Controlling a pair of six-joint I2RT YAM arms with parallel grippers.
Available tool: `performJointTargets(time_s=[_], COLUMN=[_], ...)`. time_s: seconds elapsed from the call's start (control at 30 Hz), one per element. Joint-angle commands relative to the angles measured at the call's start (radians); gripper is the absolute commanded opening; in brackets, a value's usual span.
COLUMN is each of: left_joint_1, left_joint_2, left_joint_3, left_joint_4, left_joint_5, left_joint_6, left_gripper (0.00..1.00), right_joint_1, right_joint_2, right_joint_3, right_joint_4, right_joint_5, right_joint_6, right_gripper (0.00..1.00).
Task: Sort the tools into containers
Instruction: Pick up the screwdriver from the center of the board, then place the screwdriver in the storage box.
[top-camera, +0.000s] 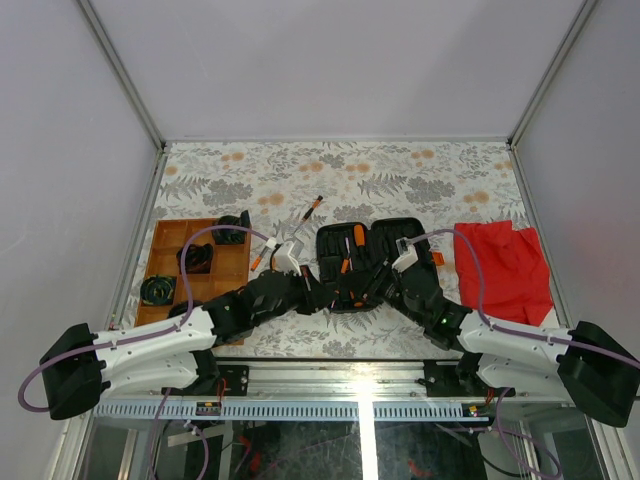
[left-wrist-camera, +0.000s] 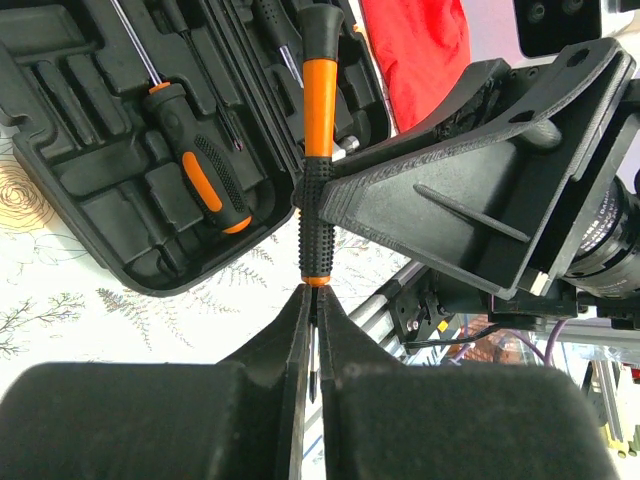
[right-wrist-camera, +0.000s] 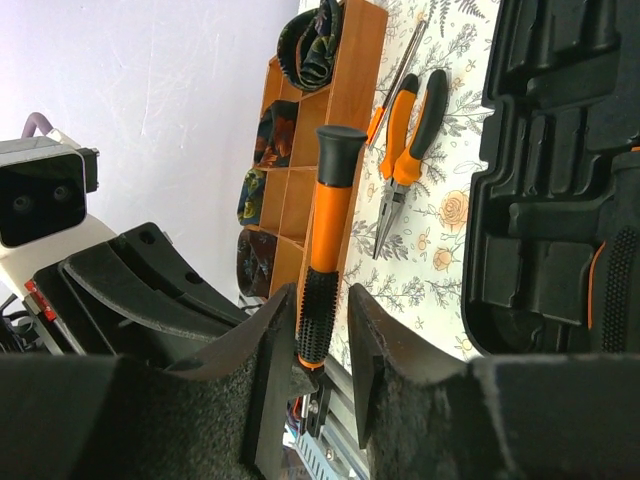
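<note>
Left gripper (left-wrist-camera: 313, 300) clamped on screwdriver (left-wrist-camera: 318, 150) shaft, mid-air at case (left-wrist-camera: 100, 165) edge; right gripper (right-wrist-camera: 320, 300) part-open round its handle, gaps both sides. Few tools seated in case; pliers (right-wrist-camera: 405, 150), slim driver (right-wrist-camera: 400, 75) loose beside tray (right-wrist-camera: 355, 80).

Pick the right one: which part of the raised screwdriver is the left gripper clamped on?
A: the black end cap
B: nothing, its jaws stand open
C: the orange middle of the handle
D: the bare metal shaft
D: in the left wrist view the left gripper is shut on the thin steel shaft of the screwdriver, just past the handle's ribbed black grip.
</note>
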Motion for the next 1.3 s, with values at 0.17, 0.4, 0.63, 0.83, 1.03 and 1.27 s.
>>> performJointTargets(time_s=[0.17,0.4,0.63,0.83,1.03,1.27], left_joint_1=[-0.01,-0.009,0.003,0.127,0.332,0.469], left_joint_2=[-0.005,-0.038,-0.103,-0.103,0.022,0.171], left_joint_3=[0.03,0.036,0.066,0.038,0.007,-0.047], left_joint_4=[0.084,0.037,-0.103,-0.099,-0.015,0.156], left_joint_5=[0.01,-0.002,-0.062,0.004,0.13,0.194], left_joint_6=[0.023,0.047,0.096,0.108,0.102,0.124], left_gripper=[0.0,0.19,0.45,0.46,0.41,0.42], right_joint_1=[0.007,0.008,0.007,0.007,-0.014,-0.109], right_joint_2=[0.028,-0.005,-0.018,0.119,0.32,0.492], right_joint_3=[0.008,0.072,0.215,0.427,0.64,0.759], right_joint_4=[0.093,-0.06,-0.331,-0.653,-0.812,-0.784], right_joint_5=[-0.022,0.009,0.067,0.106,0.105,-0.038], right_joint_6=[0.015,-0.078,-0.265,-0.49,-0.641,-0.623], right_gripper=[0.25,0.07,0.02,0.01,0.0,0.0])
